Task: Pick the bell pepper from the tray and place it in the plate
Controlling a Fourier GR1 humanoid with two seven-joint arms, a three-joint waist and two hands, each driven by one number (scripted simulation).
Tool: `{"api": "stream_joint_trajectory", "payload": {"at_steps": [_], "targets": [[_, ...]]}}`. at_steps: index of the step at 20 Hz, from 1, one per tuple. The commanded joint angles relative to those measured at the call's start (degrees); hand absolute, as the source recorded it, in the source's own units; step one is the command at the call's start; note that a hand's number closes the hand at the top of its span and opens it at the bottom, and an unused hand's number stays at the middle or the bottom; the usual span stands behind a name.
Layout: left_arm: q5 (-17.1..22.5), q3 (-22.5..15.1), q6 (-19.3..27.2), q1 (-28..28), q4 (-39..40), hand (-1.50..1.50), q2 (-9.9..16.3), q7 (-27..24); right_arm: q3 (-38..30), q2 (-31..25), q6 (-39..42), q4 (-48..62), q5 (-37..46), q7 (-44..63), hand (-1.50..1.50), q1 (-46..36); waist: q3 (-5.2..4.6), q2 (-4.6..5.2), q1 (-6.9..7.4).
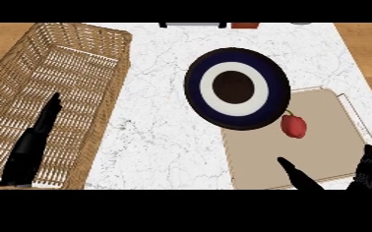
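Note:
A red bell pepper (294, 126) lies on the beige tray (320, 147) at the right, close to the plate's lower right rim. The round plate (236, 88) has a dark blue rim, a white ring and a dark centre, and it overlaps the tray's upper left corner. My right hand (301, 177) shows at the lower right over the tray's near edge, open, thumb and fingers spread apart, below the pepper and not touching it. Over the wicker basket at the lower left rests my left hand (33, 142), open with fingers pointing up.
A large wicker basket (65, 78) fills the left side of the white marble counter (160, 142). Small objects, one grey (190, 25) and one red (245, 25), sit at the counter's far edge. Wooden floor shows beyond the counter at the top corners.

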Motion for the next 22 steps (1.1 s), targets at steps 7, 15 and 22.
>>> {"api": "stream_joint_trajectory", "payload": {"at_steps": [7,15,22], "targets": [[-3.1,1.4,0.1,0.2,1.8,0.00,-0.3,-0.4,-1.2,-15.4,9.7,-8.6,12.1,39.9,-1.50,-0.8,-0.04,0.38,0.92],[-5.2,1.7,0.1,1.7,0.3,0.00,-3.6,-0.3,-0.8,-18.5,24.4,-2.4,11.9,55.1,-1.50,-13.8,0.26,0.09,0.62],[-6.5,3.9,-1.9,-1.2,1.6,0.00,-4.3,2.3,-0.4,-18.5,34.2,7.2,9.7,55.0,-1.50,-19.6,0.30,0.09,0.27]]}}
